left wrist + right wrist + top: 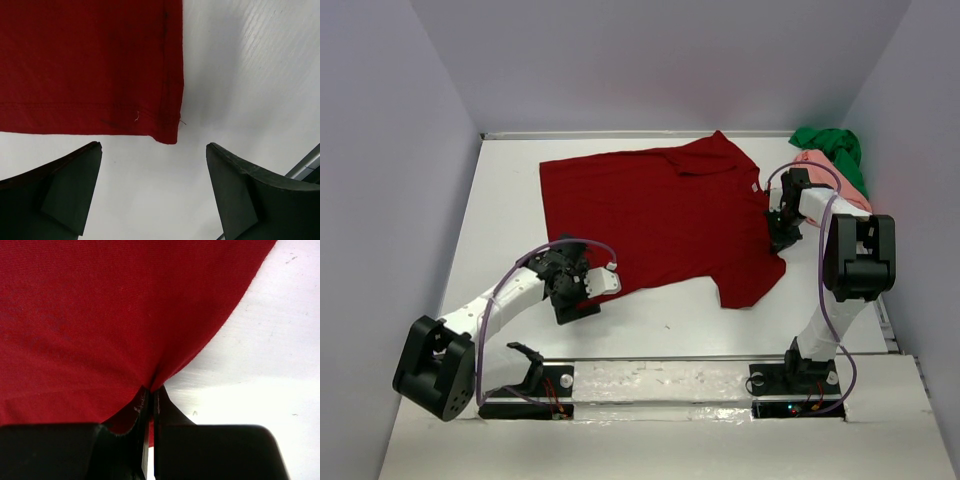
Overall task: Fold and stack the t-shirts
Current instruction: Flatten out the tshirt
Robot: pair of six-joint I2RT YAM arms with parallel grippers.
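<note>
Cloth-soft and light, the dark red t-shirt bunches where my right gripper pinches its edge, so my left gripper, spread wide, should take the hem corner just ahead.

White tabletop, pale lilac walls on three sides — soft, even light

From above, the right arm covers part of the pink shirt. The red shirt runs off the left wrist view's top and left edges; its pinched edge vanishes between the right tool's fingers.
</note>
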